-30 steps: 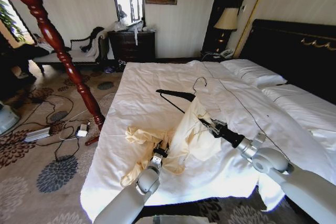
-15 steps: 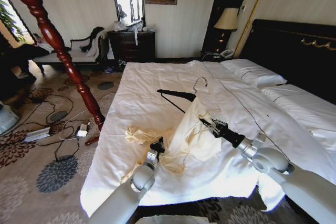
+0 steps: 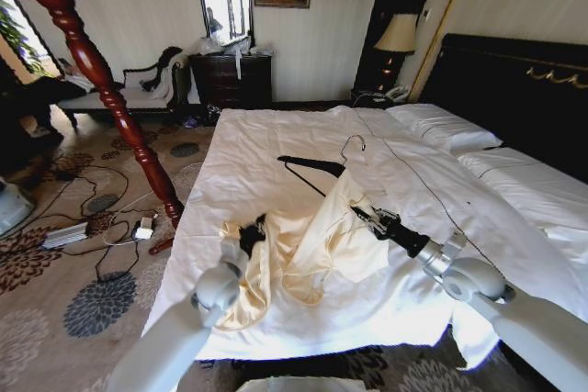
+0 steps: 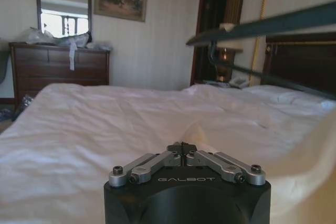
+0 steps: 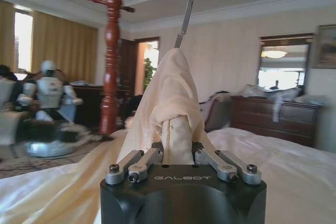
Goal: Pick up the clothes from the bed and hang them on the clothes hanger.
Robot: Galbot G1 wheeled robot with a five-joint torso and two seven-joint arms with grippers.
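Leftward has gone left tool (image 3: 248, 230), clenched; right tool (image 3: 366, 219) grips clothes (image 3: 317, 245).

One garment (image 3: 317, 245) is lying on one bed (image 3: 266, 149), with one hanger (image 3: 317, 165) showing. Two grippers, left (image 3: 250, 231) and right (image 3: 363, 218), are working; two pillows (image 3: 441, 126) are sitting there.

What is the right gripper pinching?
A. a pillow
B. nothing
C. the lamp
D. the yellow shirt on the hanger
D: the right gripper is shut on the clothes, which drape over the hanger above the bed.
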